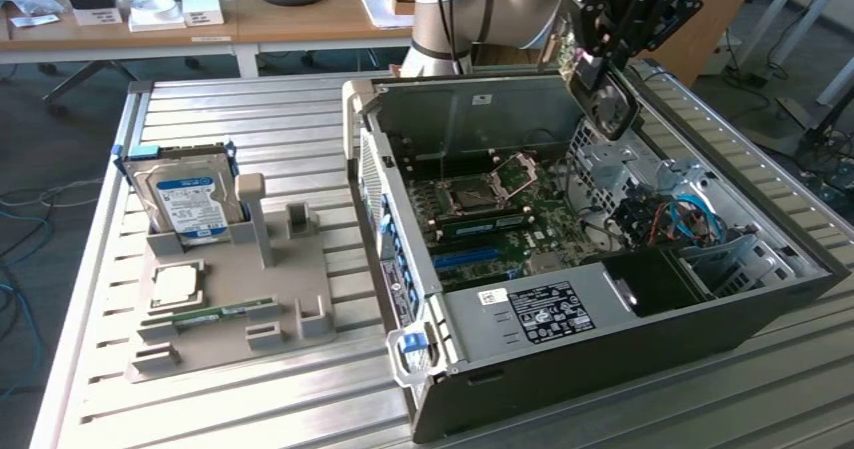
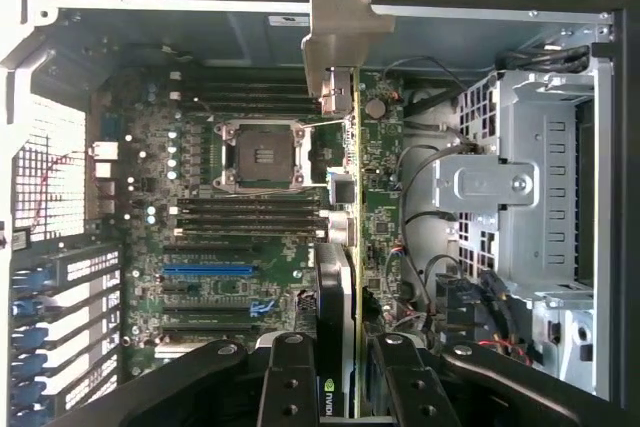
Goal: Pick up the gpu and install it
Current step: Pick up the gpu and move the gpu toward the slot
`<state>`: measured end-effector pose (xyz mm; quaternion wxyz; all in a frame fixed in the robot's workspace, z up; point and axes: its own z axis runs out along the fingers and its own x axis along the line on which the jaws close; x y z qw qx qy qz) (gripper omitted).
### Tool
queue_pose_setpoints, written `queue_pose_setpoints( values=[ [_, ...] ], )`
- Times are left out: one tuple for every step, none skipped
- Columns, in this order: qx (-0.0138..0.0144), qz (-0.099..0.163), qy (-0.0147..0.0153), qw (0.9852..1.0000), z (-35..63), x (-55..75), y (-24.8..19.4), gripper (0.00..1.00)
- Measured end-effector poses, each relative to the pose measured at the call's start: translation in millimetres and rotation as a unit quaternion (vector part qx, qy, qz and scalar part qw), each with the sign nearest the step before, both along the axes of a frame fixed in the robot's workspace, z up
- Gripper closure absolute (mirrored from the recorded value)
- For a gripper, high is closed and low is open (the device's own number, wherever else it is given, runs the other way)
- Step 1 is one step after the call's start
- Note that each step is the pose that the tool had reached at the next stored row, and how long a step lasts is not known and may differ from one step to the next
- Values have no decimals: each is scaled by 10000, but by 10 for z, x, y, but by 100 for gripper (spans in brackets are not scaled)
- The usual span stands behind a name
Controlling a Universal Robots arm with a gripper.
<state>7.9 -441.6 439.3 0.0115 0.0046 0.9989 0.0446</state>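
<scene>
My gripper (image 2: 345,362) is part-closed on the gpu (image 2: 335,292) (edge-on over the motherboard (image 2: 382,162)); I want it parallel to the blue slot (image 2: 208,270).

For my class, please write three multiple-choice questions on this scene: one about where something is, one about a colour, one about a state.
1. Where is the gpu?
A) lying on the floor
B) in the gripper, above the open computer case
C) already plugged into its slot

2. What colour is the label on the hard drive standing in the grey tray?
A) blue and white
B) red
C) yellow

3. How is the computer case?
A) closed by a side panel
B) open, with the motherboard exposed
C) wrapped in plastic

Answers: 1 B, the wrist view shows the card clamped in the gripper over the board; 2 A, the label faces the exterior view; 3 B, the board lies in plain sight.
</scene>
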Motion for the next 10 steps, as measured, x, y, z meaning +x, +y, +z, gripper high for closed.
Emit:
queue_pose_setpoints(
  values=[
    [0,0,0,10000,0,30,0,73],
    [0,0,0,10000,0,61,1,73],
    [1,1,0,10000,-1,92,0,73],
    [0,1,0,10000,0,122,0,73],
    [0,0,0,10000,0,148,0,73],
    [0,0,0,10000,0,175,0,73],
    [0,1,0,10000,-1,200,0,73],
    [0,1,0,10000,0,224,0,73],
    [0,1,0,10000,0,245,0,73],
    [0,1,0,10000,0,264,0,73]
  ],
)
